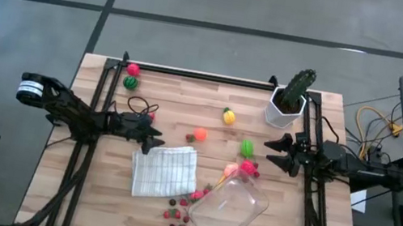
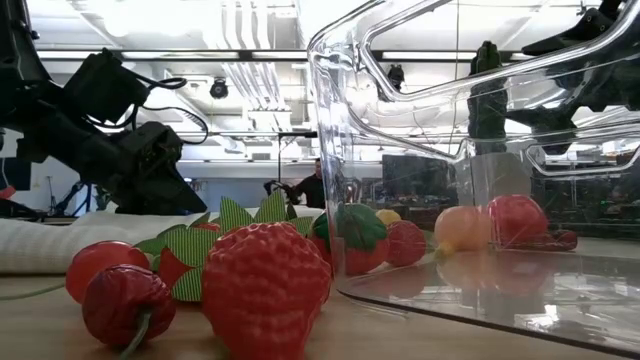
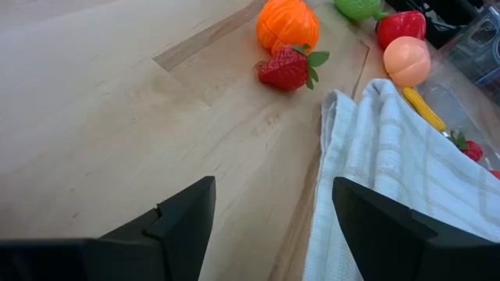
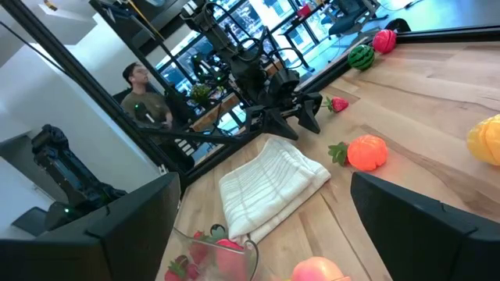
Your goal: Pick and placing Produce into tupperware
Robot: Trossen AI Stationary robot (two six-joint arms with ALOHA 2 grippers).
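Observation:
The clear tupperware (image 1: pixel 228 209) lies at the table's near right, empty as far as I see; its wall (image 2: pixel 335 150) fills the right half of the low view. The produce is scattered: small red berries (image 1: pixel 177 217) by its left side, a peach piece (image 1: pixel 231 170) and a red one (image 1: pixel 249 168) at its far corner, an orange one (image 3: pixel 287 23) with a strawberry (image 3: pixel 291 69), a green (image 1: pixel 247 147) and a yellow piece (image 1: pixel 228 116) mid-table. My left gripper (image 1: pixel 154 140) (image 3: pixel 273 187) is open and empty, by the far left corner of the folded cloth (image 1: pixel 165 170). My right gripper (image 1: pixel 268 153) (image 4: pixel 266 183) is open at the table's right.
A cactus in a white pot (image 1: pixel 289 103) stands at the far right. A pink ball (image 1: pixel 133 69) and a green melon (image 1: pixel 131 82) lie at the far left. A black cable loop (image 1: pixel 139 106) lies near my left arm. A person (image 4: pixel 142 92) is in the room beyond.

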